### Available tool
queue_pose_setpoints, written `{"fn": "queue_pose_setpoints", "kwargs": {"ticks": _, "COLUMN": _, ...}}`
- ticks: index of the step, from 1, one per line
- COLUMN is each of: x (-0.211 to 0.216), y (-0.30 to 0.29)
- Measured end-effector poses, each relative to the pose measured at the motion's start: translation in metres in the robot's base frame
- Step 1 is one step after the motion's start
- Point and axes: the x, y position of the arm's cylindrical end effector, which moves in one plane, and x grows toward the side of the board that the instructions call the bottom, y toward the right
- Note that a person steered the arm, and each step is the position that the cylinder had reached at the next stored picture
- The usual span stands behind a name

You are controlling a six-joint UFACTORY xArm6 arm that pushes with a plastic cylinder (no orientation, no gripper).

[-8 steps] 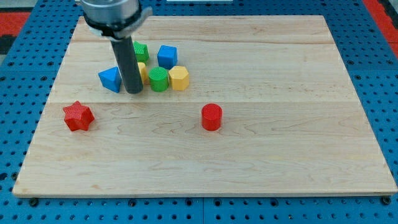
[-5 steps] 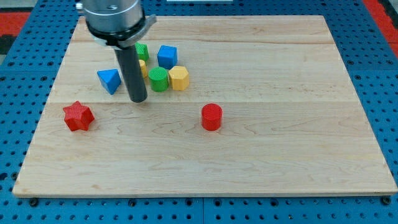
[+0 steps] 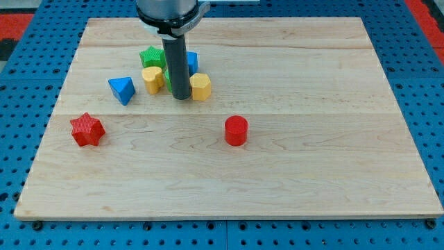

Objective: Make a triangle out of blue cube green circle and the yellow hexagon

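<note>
The arm carries no fingers, so there is nothing to report as open, closed or gripping; it ends in a straight dark rod whose tip (image 3: 181,96) rests on the pale wooden table (image 3: 312,167).

The tip stands in front of the small green ribbed cylinder (image 3: 168,82), hiding most of it, and just at 9 o'clock of the yellow hexagonal plastic block (image 3: 200,87). Whether it touches either cannot be told. The blue plastic cube (image 3: 191,62) sits at 12 o'clock of the hexagon, partly behind the rod.

All three task pieces lie bunched together, closer than a clear triangle would need.

Judged from appearance, the blocks are light, rigid, ribbed prints that should slide readily on the smooth wood. The cylinder may roll off a glancing push; the cube and hexagon should be pressed square on a flat face, through the centre, to avoid spinning.
</note>
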Motion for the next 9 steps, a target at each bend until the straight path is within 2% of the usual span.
{"fn": "queue_pose_setpoints", "kwargs": {"ticks": 1, "x": -0.003, "y": 0.009}}
{"fn": "queue_pose_setpoints", "kwargs": {"ticks": 2, "x": 0.003, "y": 0.049}}
{"fn": "queue_pose_setpoints", "kwargs": {"ticks": 3, "x": -0.001, "y": 0.025}}
{"fn": "queue_pose_setpoints", "kwargs": {"ticks": 5, "x": -0.052, "y": 0.025}}
{"fn": "queue_pose_setpoints", "kwargs": {"ticks": 6, "x": -0.072, "y": -0.015}}
{"fn": "queue_pose_setpoints", "kwargs": {"ticks": 8, "x": -0.023, "y": -0.031}}
{"fn": "queue_pose_setpoints", "kwargs": {"ticks": 9, "x": -0.017, "y": -0.034}}
